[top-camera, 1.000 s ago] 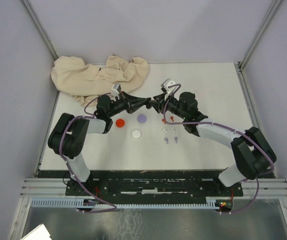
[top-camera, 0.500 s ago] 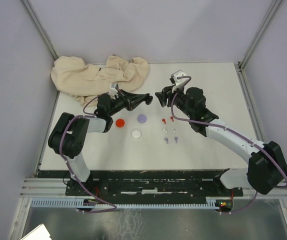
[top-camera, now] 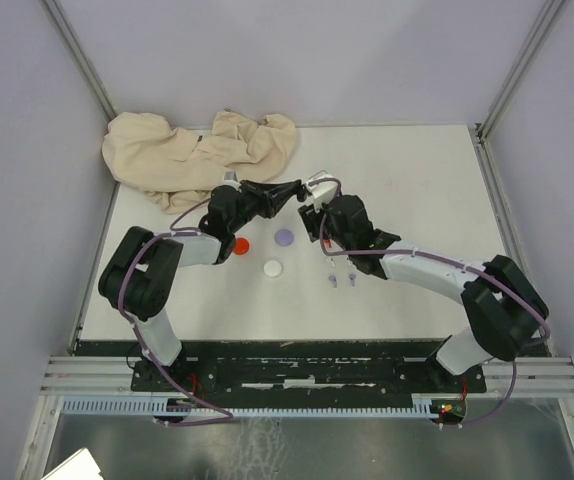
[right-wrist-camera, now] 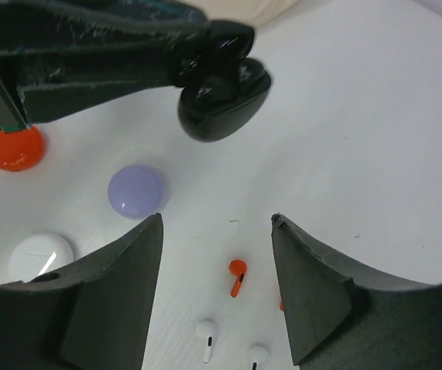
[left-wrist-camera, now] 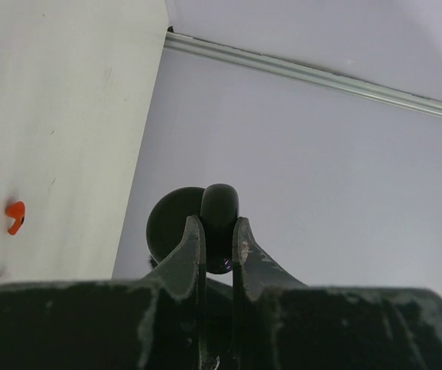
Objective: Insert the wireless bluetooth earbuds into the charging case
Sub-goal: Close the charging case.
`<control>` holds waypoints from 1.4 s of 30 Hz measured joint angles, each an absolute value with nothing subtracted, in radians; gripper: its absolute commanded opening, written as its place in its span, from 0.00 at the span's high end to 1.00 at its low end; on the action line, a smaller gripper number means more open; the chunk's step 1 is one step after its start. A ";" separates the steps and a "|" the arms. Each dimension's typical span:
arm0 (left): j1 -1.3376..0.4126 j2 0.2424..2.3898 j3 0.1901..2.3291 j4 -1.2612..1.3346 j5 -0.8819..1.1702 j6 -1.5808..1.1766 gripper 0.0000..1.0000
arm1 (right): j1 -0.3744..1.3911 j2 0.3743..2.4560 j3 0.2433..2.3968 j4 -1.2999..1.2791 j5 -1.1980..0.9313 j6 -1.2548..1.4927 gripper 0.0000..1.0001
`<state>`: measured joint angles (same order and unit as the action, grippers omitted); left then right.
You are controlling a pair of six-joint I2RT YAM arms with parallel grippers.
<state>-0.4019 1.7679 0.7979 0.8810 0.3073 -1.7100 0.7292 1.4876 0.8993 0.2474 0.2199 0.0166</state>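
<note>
White tabletop: left gripper pinching black charging case; right gripper spread in the air near the case.

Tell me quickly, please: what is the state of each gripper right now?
Left gripper: closed, holding the black charging case.
Right gripper: open, holding nothing.

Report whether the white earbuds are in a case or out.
Out. Both white earbuds lie loose on the table, near a red earbud.
</note>
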 measured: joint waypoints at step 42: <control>-0.438 1.742 0.769 0.849 0.300 -1.748 0.97 | 0.777 1.715 0.952 0.527 0.505 -0.117 0.21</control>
